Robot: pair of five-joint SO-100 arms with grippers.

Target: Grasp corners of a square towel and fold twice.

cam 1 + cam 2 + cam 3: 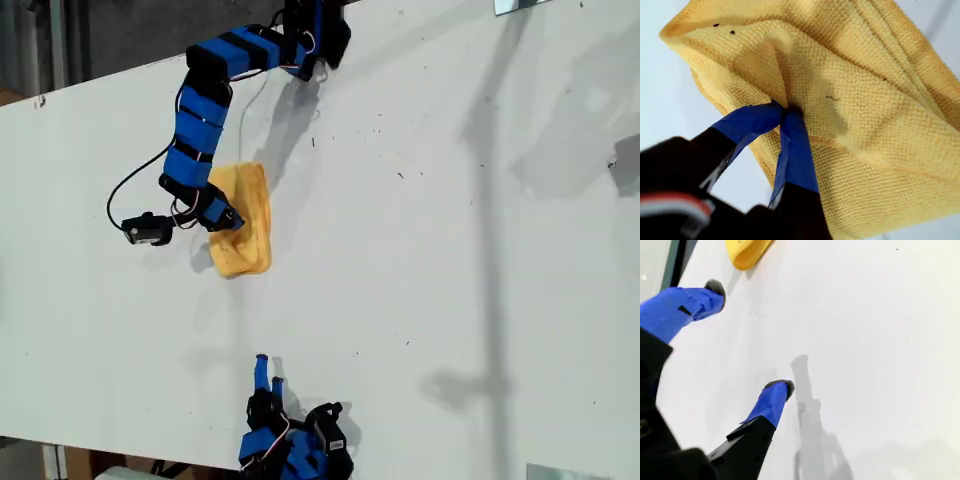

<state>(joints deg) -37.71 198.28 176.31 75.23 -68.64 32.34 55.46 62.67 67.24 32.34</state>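
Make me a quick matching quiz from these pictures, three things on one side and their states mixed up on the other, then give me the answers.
Things:
1. my first gripper
2. my second gripper
3. square towel

States:
A. open above bare table
B. bunched and folded over, not flat
C. shut, pinching yellow cloth

Pairs: 1-C, 2-A, 3-B

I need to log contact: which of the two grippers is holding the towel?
My first gripper: its jaws pinch the square towel. My second gripper is open over bare table.
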